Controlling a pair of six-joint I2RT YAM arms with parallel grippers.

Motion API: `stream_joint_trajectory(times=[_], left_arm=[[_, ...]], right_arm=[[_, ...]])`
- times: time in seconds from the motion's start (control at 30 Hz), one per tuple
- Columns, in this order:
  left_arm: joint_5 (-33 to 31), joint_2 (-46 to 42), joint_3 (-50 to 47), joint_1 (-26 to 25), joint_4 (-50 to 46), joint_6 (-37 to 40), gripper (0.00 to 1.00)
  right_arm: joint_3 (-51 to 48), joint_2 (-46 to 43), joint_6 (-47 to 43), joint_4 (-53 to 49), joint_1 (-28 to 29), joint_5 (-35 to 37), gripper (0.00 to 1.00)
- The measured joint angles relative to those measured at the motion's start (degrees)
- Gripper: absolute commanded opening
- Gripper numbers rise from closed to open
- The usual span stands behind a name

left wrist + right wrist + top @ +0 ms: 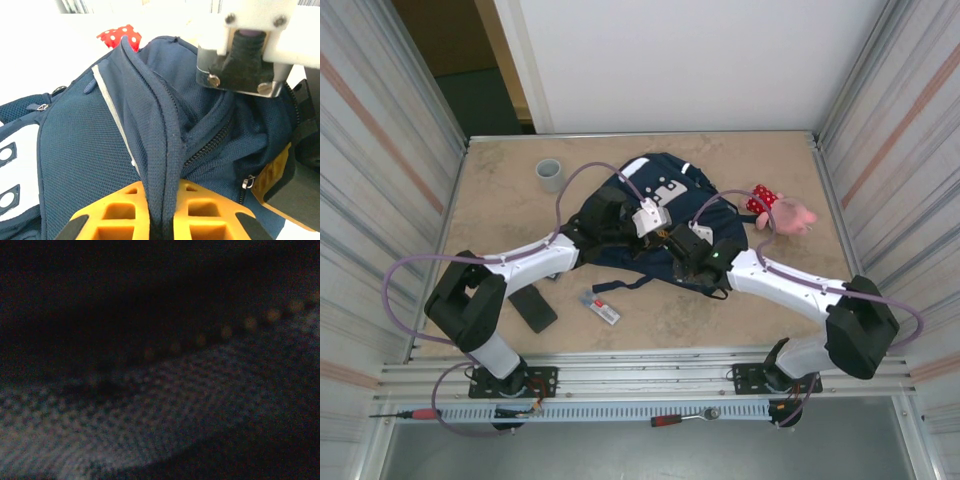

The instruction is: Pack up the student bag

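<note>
Top external view: the student bag [660, 170] lies at the centre of the worktop [500, 215], its white patches facing up and its dark straps spread toward the near edge. Both arms reach over it from the near side.

Left wrist view: the left gripper [160, 212] is closed on a raised fold of the bag's navy fabric beside an unzipped edge, with the orange fingers [115, 210] pressing the fold from both sides. A thin reflective stripe runs along the panel to the left of the fold.

The right gripper [682, 252] sits low on the bag's near right part. Right wrist view: dark, with blurred mesh fabric close to the lens; whether this gripper is open or closed cannot be told.

Items around the bag:
- pink plush toy [785, 213] with a red dotted bow, touching the bag's right edge
- grey cup [551, 175], upright, just beside the far left
- flat black case [532, 307] and a small packet [602, 308], near the front left, apart from the bag
</note>
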Motion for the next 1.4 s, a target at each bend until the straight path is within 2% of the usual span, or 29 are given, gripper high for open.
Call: stream_joint_trajectory(times=[0.13,0.3,0.5,0.53,0.67,0.73,0.83,0.97,1.1,1.2,1.4], left_arm=[[0.11,0.0,0.0,0.26,-0.5,-0.57,0.0],[0.11,0.0,0.0,0.35,-0.61,-0.24,0.0],[0.52,0.02,0.9,0.9,-1.51,4.68,0.0],[0.74,0.09,1.27,0.98,-2.01,5.55,0.04],[1.44,0.76,2.78,1.03,-3.65,6.84,0.37],[1.64,0.74,2.84,1.36,-4.22,5.4,0.48],[0.85,0.15,2.16,1.9,-4.35,-0.68,0.58],[-5.62,-4.94,-1.03,1.97,-7.04,-15.04,0.63],[-13.92,-11.41,-3.98,2.43,-11.96,-32.35,0.63],[-17.77,-13.73,-6.88,2.78,-14.27,-43.82,0.62],[-21.51,-10.64,-13.97,3.04,-14.49,-60.02,0.59]], right_arm=[[0.39,0.76,-0.09,0.63,-0.17,-1.01,0.0],[0.44,0.0,-0.59,0.26,-0.9,-1.79,0.0],[0.31,-5.33,-7.21,-1.42,-4.55,-8.9,0.0],[0.31,-5.95,-8.24,-1.68,-5.2,-10.21,0.0],[0.31,-6.8,-11.93,-2.27,-7.45,-15.34,0.0],[0.31,-6.8,-12.52,-3.02,-8.11,-17.14,0.0],[0.31,-6.73,-12.68,-3.43,-8.66,-19.15,0.0],[0.31,-6.4,-12.35,-3.54,-9.44,-21.79,0.0],[0.31,-5.07,-11.26,-3.69,-10.21,-24.7,0.0],[0.31,-4.55,-10.16,-3.63,-10.51,-26.36,0.0],[-0.02,-4.37,-8.5,-2.58,-10.49,-28.59,0.0]])
